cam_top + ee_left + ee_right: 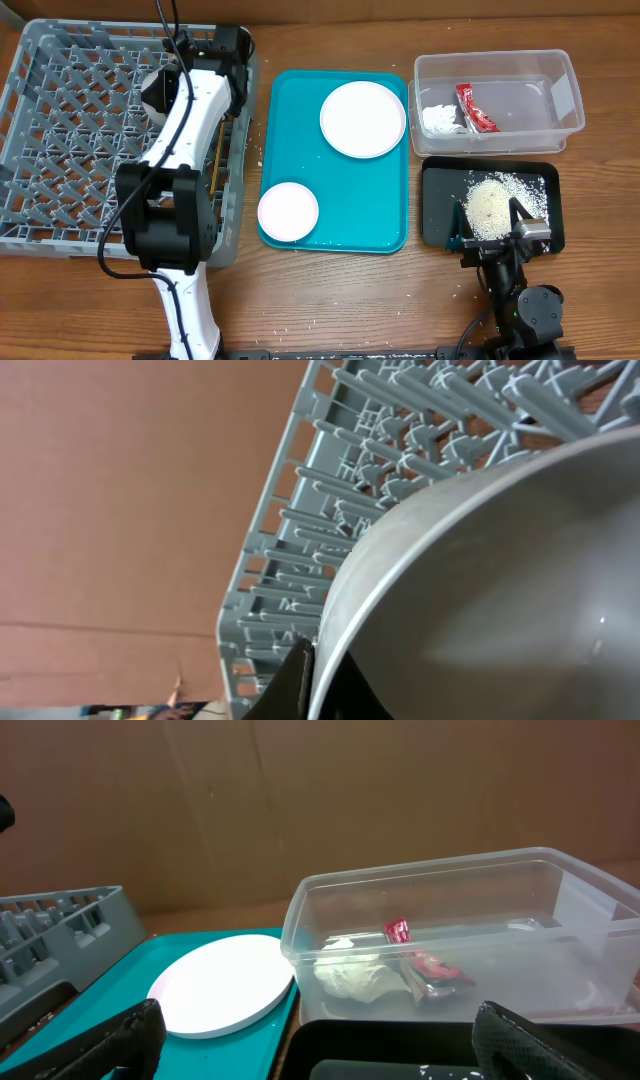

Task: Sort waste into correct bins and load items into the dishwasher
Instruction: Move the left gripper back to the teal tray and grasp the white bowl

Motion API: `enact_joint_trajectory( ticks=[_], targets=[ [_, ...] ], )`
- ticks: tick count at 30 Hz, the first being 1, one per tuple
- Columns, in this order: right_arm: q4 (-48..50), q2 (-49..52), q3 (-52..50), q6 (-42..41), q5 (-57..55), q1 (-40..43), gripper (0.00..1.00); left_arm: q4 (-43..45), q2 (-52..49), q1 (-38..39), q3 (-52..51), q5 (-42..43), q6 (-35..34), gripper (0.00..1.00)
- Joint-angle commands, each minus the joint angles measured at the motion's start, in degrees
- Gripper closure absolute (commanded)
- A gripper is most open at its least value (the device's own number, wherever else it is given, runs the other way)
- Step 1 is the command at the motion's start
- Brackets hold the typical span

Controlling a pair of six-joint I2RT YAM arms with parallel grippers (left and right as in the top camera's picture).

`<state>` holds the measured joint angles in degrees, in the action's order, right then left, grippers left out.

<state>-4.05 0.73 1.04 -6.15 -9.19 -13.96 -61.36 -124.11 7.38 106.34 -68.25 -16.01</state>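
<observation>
Pale grey-green bowl (500, 590) fills the left wrist view, its rim pinched by the left gripper (318, 685) over the pegs of the dish rack (290, 540); can't tell which way its mouth faces. Left arm stretches from the near table edge along the rack's right wall, wrist turned inward near the far right corner. Right gripper (490, 222) is spread wide, well above the rice (488, 205) in the black tray (440, 185).

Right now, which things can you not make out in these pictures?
- Left gripper: overhead, its own arm covers it; left wrist, the grey-green bowl fills the frame, so the grip is unclear.
- Rice heap: right wrist, cut off at the bottom edge.
- Dish rack under the bowl: hidden by it.
</observation>
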Motion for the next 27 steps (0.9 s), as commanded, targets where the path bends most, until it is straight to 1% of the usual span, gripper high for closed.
enact_joint_trajectory(
  ticks=[1,4,9,12,14,15,16,19,21,22,23,24,25,26,27],
  targets=[
    [0.33,-0.55,-0.59,0.20,0.22,-0.13,0.00,-1.29,-2.75,2.34,-0.24,-0.15,1.25,0.93],
    [0.33,-0.55,-0.59,0.22,0.22,-0.13,0.00,-1.84,-2.75,5.25,-0.24,-4.28,1.25,0.92],
    [0.33,-0.55,-0.59,0.22,0.22,-0.13,0.00,-3.43,-2.75,7.54,-0.24,-4.39,1.22,0.91],
    [0.31,-0.55,-0.59,0.22,0.22,-0.13,0.00,-6.40,-2.75,8.66,-0.24,-3.74,-1.01,0.89],
    [0.31,-0.55,-0.59,0.22,0.22,-0.13,0.00,-7.80,-2.75,9.14,-0.24,-4.00,-1.16,0.86],
    [0.33,-0.55,-0.59,0.20,0.22,-0.13,0.00,-8.79,-2.75,9.46,-0.22,-4.09,-1.29,0.78],
    [0.31,-0.55,-0.59,0.22,0.22,-0.13,0.00,-9.75,-2.73,9.75,-0.22,-4.04,-2.05,0.74],
    [0.31,-0.55,-0.59,0.22,0.22,-0.13,0.00,-16.22,-2.58,10.84,0.52,-2.97,-9.05,0.70],
    [0.33,-0.55,-0.59,0.20,0.22,-0.13,0.00,-21.14,-2.05,11.80,1.68,0.09,-14.51,0.64],
    [0.31,-0.55,-0.59,0.22,0.22,-0.13,0.00,-22.93,-1.73,12.24,2.38,1.92,-16.65,0.57],
    [0.31,-0.55,-0.59,0.22,0.22,-0.13,0.00,-25.24,-1.31,12.76,3.52,4.68,-18.84,0.55],
    [0.33,-0.55,-0.59,0.22,0.22,-0.13,0.00,-26.93,-0.92,13.27,4.61,7.21,-20.33,0.55],
    [0.33,-0.55,-0.59,0.20,0.22,-0.13,0.00,-28.94,0.28,14.56,7.26,14.25,-21.99,0.56],
    [0.33,-0.55,-0.59,0.22,0.22,-0.13,0.00,-29.31,1.20,15.30,8.72,18.64,-21.81,0.57],
    [0.33,-0.55,-0.59,0.20,0.22,-0.13,0.00,-29.40,1.97,15.80,9.77,22.05,-21.68,0.56]
  ],
)
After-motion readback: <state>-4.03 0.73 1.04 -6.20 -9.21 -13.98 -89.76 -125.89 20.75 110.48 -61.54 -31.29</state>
